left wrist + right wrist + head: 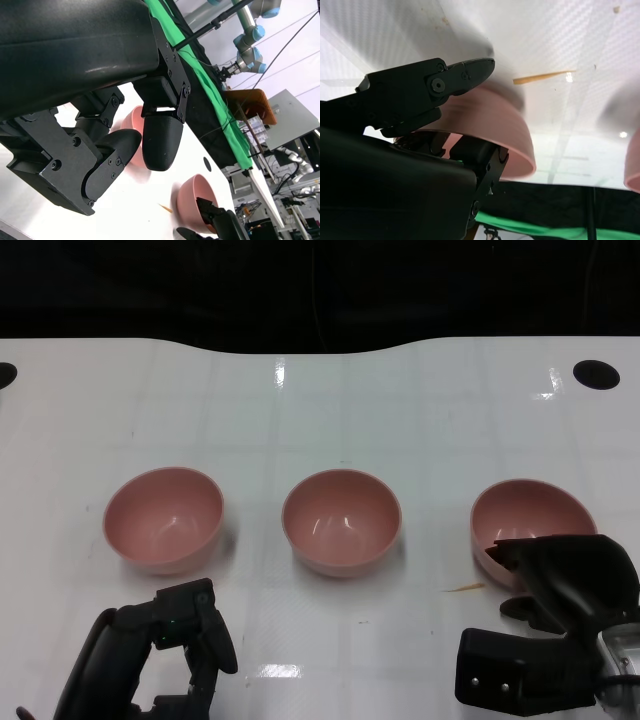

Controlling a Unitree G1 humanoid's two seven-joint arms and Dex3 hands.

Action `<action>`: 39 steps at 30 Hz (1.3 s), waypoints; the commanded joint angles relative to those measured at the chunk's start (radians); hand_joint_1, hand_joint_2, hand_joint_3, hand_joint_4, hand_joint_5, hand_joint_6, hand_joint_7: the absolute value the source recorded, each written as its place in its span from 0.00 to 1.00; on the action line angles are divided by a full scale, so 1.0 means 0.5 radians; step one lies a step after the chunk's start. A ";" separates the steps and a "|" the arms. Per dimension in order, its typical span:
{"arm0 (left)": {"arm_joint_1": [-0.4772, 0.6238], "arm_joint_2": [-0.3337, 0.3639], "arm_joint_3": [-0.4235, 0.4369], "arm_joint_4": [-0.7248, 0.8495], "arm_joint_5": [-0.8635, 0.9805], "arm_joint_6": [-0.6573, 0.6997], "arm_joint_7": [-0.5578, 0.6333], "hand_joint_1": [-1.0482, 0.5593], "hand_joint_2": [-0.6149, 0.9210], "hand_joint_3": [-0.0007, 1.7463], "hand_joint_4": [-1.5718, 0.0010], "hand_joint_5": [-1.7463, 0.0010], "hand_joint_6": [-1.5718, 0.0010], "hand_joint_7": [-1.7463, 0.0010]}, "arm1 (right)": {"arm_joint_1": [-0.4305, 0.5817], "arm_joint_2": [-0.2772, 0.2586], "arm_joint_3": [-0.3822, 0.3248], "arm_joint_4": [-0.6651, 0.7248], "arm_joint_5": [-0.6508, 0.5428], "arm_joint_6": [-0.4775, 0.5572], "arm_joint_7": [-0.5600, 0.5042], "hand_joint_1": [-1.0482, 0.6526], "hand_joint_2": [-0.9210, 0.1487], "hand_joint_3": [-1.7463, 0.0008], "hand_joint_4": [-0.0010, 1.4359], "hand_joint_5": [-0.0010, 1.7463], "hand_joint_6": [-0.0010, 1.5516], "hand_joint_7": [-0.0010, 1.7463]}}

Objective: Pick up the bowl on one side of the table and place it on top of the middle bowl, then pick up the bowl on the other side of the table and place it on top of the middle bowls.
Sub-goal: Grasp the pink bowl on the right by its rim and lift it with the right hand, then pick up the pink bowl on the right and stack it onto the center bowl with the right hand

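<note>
**Right bowl getting grabbed, other two untouched**

Three pink bowls are lined up across the white table. The right bowl, at 3 o'clock from the middle bowl, is about to be gripped at its near rim by the right hand. The left bowl is left alone at 9 o'clock; the left hand is held closed at 6 o'clock of it, holding nothing.

Three smooth pink plastic-looking bowls with a soft sheen sit on a glossy white table
</note>
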 commanded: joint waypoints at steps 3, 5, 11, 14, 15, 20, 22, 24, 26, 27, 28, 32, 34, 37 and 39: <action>0.007 0.004 0.009 -0.002 0.023 -0.013 0.025 0.63 0.59 0.88 0.43 0.02 0.45 0.13 | -0.058 -0.053 -0.015 0.085 0.086 -0.123 -0.144 0.49 0.01 0.99 0.60 0.90 0.80 0.06; 0.002 0.000 0.009 0.017 0.000 -0.017 0.012 0.63 0.58 0.89 0.43 0.02 0.45 0.13 | -0.081 -0.071 -0.007 0.114 0.096 -0.180 -0.189 0.50 0.00 0.96 0.61 0.98 0.77 0.04; 0.005 -0.005 0.005 0.024 -0.009 -0.013 0.009 0.63 0.58 0.90 0.43 0.02 0.45 0.14 | -0.129 -0.105 -0.005 0.137 0.088 -0.234 -0.250 0.52 0.00 0.91 0.66 1.00 0.70 0.01; 0.013 -0.013 0.004 0.017 0.005 -0.002 0.020 0.63 0.59 0.89 0.43 0.01 0.45 0.13 | -0.170 -0.158 -0.031 0.072 0.086 -0.272 -0.260 0.49 0.19 0.65 0.67 1.00 0.58 0.63; 0.010 -0.014 0.006 0.022 0.002 0.003 0.020 0.63 0.59 0.88 0.43 0.01 0.45 0.13 | -0.168 -0.171 -0.037 0.041 0.094 -0.282 -0.249 0.48 0.29 0.52 0.67 1.00 0.49 0.81; -0.002 -0.025 0.012 0.040 0.010 0.012 0.034 0.63 0.58 0.89 0.43 0.01 0.45 0.12 | -0.131 -0.213 -0.070 -0.137 0.142 -0.317 -0.172 0.47 0.41 0.39 0.66 1.00 0.46 0.94; -0.013 -0.034 0.013 0.055 0.025 0.010 0.049 0.62 0.59 0.88 0.43 0.02 0.46 0.13 | -0.115 -0.220 -0.086 -0.229 0.171 -0.336 -0.139 0.49 0.45 0.36 0.67 1.00 0.46 0.99; -0.024 -0.038 0.013 0.069 0.037 0.004 0.059 0.62 0.60 0.87 0.43 0.02 0.46 0.13 | -0.108 -0.222 -0.093 -0.276 0.188 -0.341 -0.117 0.49 0.48 0.32 0.68 1.00 0.46 1.00; -0.040 -0.049 0.010 0.089 0.032 0.009 0.060 0.63 0.60 0.87 0.43 0.02 0.46 0.13 | -0.109 -0.221 -0.104 -0.332 0.221 -0.380 -0.105 0.49 0.51 0.30 0.68 1.00 0.48 0.93; -0.047 -0.053 0.009 0.098 0.027 0.017 0.060 0.63 0.60 0.87 0.43 0.02 0.45 0.13 | -0.117 -0.220 -0.104 -0.363 0.229 -0.400 -0.097 0.49 0.52 0.28 0.68 1.00 0.50 0.88; -0.053 -0.057 0.007 0.103 0.029 0.026 0.063 0.63 0.60 0.87 0.43 0.02 0.45 0.13 | -0.129 -0.220 -0.104 -0.397 0.234 -0.415 -0.086 0.48 0.52 0.28 0.68 1.00 0.51 0.87; -0.072 -0.062 0.008 0.124 0.034 0.037 0.067 0.63 0.59 0.88 0.43 0.02 0.45 0.13 | -0.174 -0.199 -0.113 -0.511 0.275 -0.435 0.010 0.47 0.49 0.27 0.67 1.00 0.46 0.97; -0.073 -0.062 0.006 0.127 0.035 0.034 0.067 0.63 0.59 0.88 0.42 0.03 0.45 0.13 | -0.193 -0.180 -0.111 -0.550 0.274 -0.426 0.039 0.47 0.49 0.27 0.68 1.00 0.46 0.99; -0.065 -0.052 0.007 0.133 0.062 -0.010 0.077 0.64 0.58 0.89 0.42 0.03 0.45 0.13 | -0.193 -0.145 -0.109 -0.598 0.286 -0.416 0.062 0.49 0.52 0.26 0.69 1.00 0.47 1.00; -0.062 -0.045 0.009 0.130 0.077 -0.026 0.082 0.64 0.58 0.90 0.42 0.03 0.46 0.12 | -0.189 -0.133 -0.112 -0.617 0.285 -0.416 0.071 0.50 0.53 0.26 0.68 1.00 0.47 1.00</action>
